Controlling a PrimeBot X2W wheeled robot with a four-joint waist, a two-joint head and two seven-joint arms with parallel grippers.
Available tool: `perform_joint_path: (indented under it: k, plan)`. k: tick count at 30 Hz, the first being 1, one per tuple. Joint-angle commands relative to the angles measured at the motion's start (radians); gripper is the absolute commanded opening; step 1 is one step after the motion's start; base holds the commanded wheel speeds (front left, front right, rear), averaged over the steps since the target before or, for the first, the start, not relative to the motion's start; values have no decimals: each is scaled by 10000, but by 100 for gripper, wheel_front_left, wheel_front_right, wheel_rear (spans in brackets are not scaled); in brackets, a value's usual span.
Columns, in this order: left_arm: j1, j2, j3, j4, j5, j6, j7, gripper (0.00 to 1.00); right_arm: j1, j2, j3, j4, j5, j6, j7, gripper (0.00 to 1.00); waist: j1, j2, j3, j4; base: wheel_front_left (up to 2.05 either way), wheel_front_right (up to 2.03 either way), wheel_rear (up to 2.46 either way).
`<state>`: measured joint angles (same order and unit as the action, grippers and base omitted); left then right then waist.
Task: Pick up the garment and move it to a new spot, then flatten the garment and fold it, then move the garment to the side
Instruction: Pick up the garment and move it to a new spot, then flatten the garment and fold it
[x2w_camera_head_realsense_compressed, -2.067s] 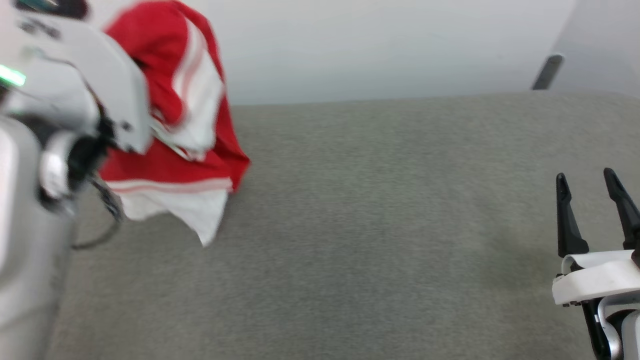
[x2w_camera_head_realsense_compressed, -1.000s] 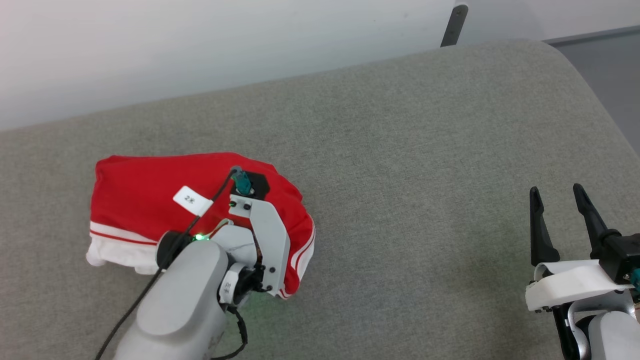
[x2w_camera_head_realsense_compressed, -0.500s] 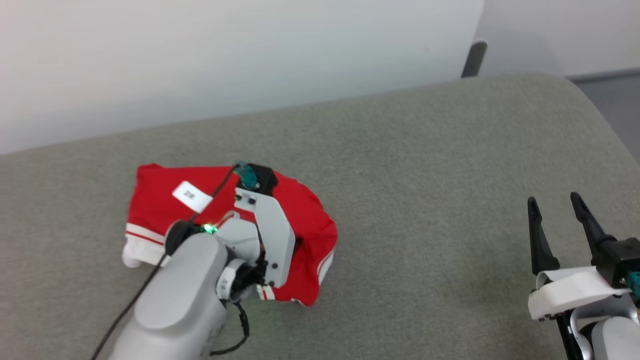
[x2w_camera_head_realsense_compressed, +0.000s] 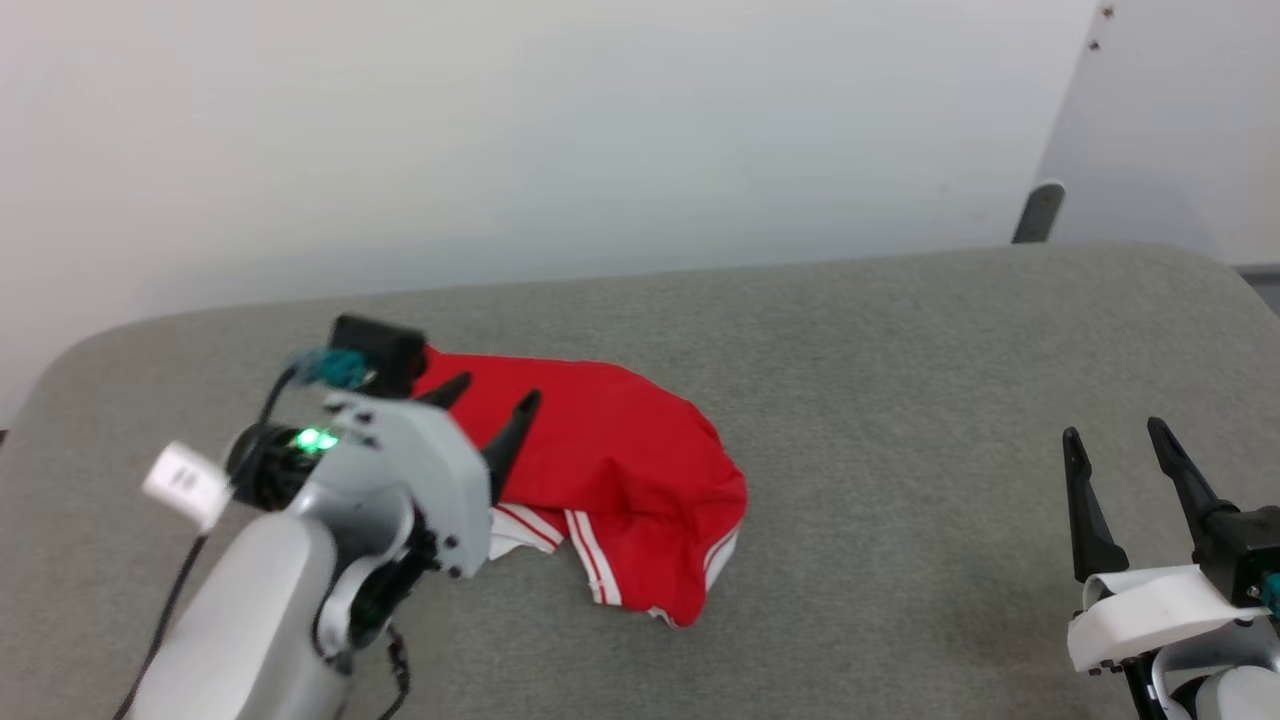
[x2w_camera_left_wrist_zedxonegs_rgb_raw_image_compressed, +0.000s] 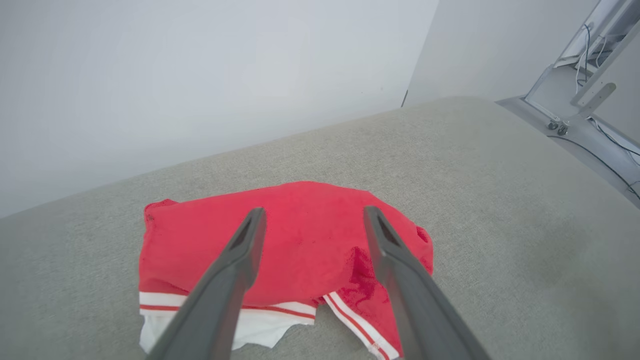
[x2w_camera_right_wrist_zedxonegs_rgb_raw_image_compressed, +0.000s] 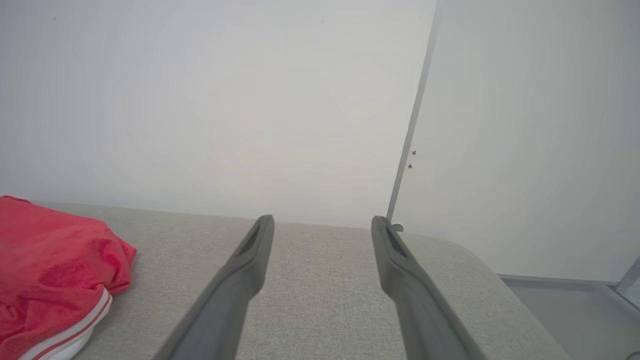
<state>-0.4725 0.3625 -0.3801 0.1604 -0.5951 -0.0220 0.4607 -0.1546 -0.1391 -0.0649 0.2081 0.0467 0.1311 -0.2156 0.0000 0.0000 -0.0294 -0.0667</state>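
Now the garment (x2w_camera_head_realsense_compressed: 610, 470) lies crumpled on the desk (x2w_camera_head_realsense_compressed: 900, 400), left of centre. My left gripper (x2w_camera_head_realsense_compressed: 498, 387) hovers over it, spread wide and empty; my right gripper (x2w_camera_head_realsense_compressed: 1113, 428) is wide too. Flattening likely comes next: pinch two edges.

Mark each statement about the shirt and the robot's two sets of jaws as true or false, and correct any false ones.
1. The red shirt lies bunched up on the grey cushion. True.
2. The left jaws are shut on the shirt. False: they stand open and grip nothing.
3. The right jaws are open and hold nothing. True.
4. The shirt is spread flat with printed lettering showing. False: it is crumpled, and only plain red cloth and striped white trim show.
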Motion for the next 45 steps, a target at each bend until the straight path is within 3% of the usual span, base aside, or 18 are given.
perform_joint_path:
  k: [1, 11, 21, 36, 41, 45]
  plan:
    - [269, 71, 62, -139, 106, -42, -270, 100, 112, -27, -52, -28, 47, -6, -33, 100, 0, 0, -257, 326, 0, 0, 0]
    - [2522, 674, 1362, -1167, 414, 168, -3893, 100, 536, -37, -224, -92, 27, -6, -101, 100, 0, 0, -443, 993, 0, 0, 0]
    - [4184, 742, 1867, -1121, 498, 307, -5775, 100, 869, 32, -579, -151, -14, -6, -147, 100, 0, 0, -521, 1765, 0, 0, 0]
    - [4457, 759, 1947, -933, 236, 333, -5948, 100, 915, 26, -581, -87, 54, -7, -294, 100, 0, 0, -323, 2117, 0, 0, 0]
    - [4079, 950, 1896, -1095, 110, 294, -5457, 100, 765, 97, -472, -196, -37, -7, -244, 100, 0, 0, -55, 1901, 0, 0, 0]
    - [3490, 1153, 1796, -1098, -241, 143, -4403, 100, 513, 110, -399, -255, -44, -7, -226, 100, 0, 0, 346, 1593, 0, 0, 0]
